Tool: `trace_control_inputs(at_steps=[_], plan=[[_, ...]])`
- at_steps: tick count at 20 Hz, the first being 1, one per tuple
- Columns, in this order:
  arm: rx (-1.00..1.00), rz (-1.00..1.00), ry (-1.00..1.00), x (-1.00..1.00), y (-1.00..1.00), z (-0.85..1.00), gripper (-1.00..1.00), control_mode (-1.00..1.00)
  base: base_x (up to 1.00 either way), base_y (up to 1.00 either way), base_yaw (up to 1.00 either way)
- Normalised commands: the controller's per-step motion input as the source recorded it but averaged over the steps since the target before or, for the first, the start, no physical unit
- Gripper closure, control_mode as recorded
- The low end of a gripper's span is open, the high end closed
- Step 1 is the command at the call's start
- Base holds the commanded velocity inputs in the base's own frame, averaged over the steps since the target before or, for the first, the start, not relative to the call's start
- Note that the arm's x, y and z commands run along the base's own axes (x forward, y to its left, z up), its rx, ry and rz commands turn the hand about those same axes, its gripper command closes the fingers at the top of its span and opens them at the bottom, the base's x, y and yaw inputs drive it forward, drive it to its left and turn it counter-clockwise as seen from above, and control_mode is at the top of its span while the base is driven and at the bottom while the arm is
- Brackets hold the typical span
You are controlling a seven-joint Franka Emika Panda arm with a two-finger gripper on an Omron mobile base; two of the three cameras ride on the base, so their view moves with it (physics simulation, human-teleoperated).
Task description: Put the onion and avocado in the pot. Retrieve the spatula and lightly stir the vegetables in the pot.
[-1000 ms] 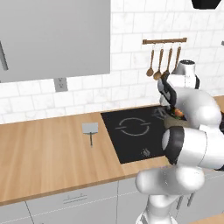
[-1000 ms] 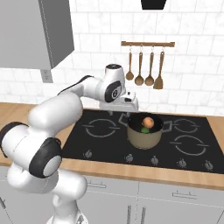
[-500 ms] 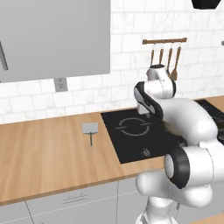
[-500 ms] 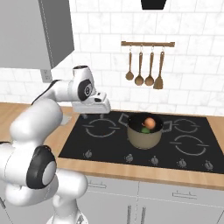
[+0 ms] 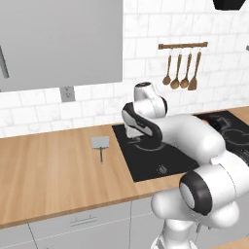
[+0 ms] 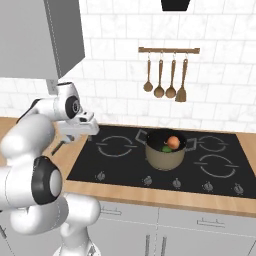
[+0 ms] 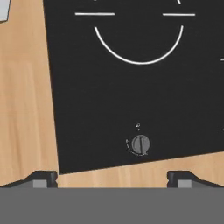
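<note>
Lying flat on the wooden counter (image 5: pixel 48 165), the spatula (image 5: pixel 100 144) rests just left of the black cooktop (image 5: pixel 160 155) in the left base view, blade toward the wall and thin dark handle toward the counter edge. The arm's hand hangs over the cooktop's left burner, well to the right of the spatula; the finger tips themselves are hidden behind the wrist. Four wooden utensils (image 5: pixel 181 73) hang on a wall rail.

Right base view: the pot (image 6: pixel 165 149) stands on the cooktop between the burners, with the onion (image 6: pixel 173 142) inside it beside a green item, partly hidden by the rim. The hand sits above the cooktop's left edge, well apart from the pot; the arm hides the counter behind it.

Hand view: the gripper (image 7: pixel 111 177) has its jaws spread wide with nothing between them, above the cooktop's front edge and a control knob (image 7: pixel 140 144). A grey corner of the spatula's blade (image 7: pixel 4 10), cut off by the frame, shows at upper left, far from the jaws.
</note>
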Motion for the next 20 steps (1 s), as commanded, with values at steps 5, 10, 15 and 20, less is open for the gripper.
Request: trace_control_inputs(at_steps=[5, 10, 15, 20], plan=[[0.00, -0.09, 0.00, 0.05, 1.00, -0.40, -1.00, -1.00, 0.00, 0.00, 0.00], [0.00, -0.15, 0.00, 0.42, 1.00, -0.38, -1.00, -1.00, 0.00, 0.00, 0.00], [0.01, -0.14, 0.00, 0.29, 0.96, -0.25, -1.00, -1.00, 0.00, 0.00, 0.00], [0.05, -0.08, 0.00, 0.09, 0.54, -0.44, -1.00, -1.00, 0.00, 0.00, 0.00]])
